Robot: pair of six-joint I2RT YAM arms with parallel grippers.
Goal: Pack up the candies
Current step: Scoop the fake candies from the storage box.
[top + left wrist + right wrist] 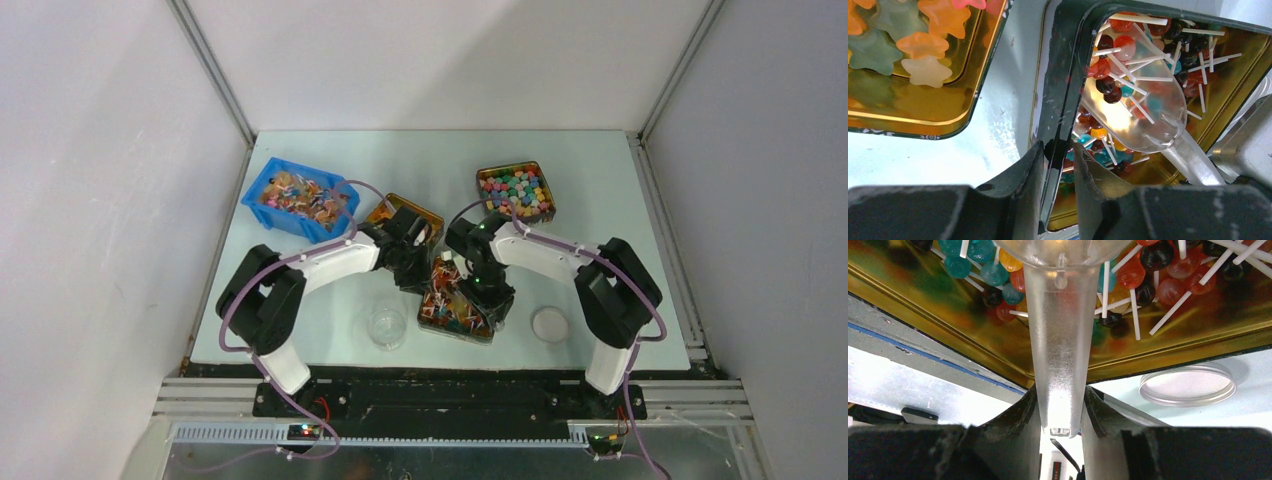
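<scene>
**A:** What stood on the desk point(600, 180)?

**B:** It was a pale desk walled in white. A blue bin point(285, 226) of mixed sweets sat at the far left, and a tin of coloured cubes point(479, 180) at the far right. Between the two arms lay a gold tin point(1064, 85), with a tin of star-shaped sweets point(913, 112) just beside it. Nearer the front stood a clear jar point(387, 327) on the left and a round lid point(550, 324) on the right, well apart.

**A:** And the pincers?

**B:** The left pincer point(1059, 152) straddled the gold tin's dark side wall, with one finger inside and one outside. The right pincer point(1060, 392) was clamped on the handle of a clear scoop point(1060, 340).

**A:** Where were the candies point(1108, 85)?

**B:** Most lay loose in the gold tin, red, blue, orange and dark heads on thin white sticks. Several rested in the scoop's bowl, inside that tin.
</scene>
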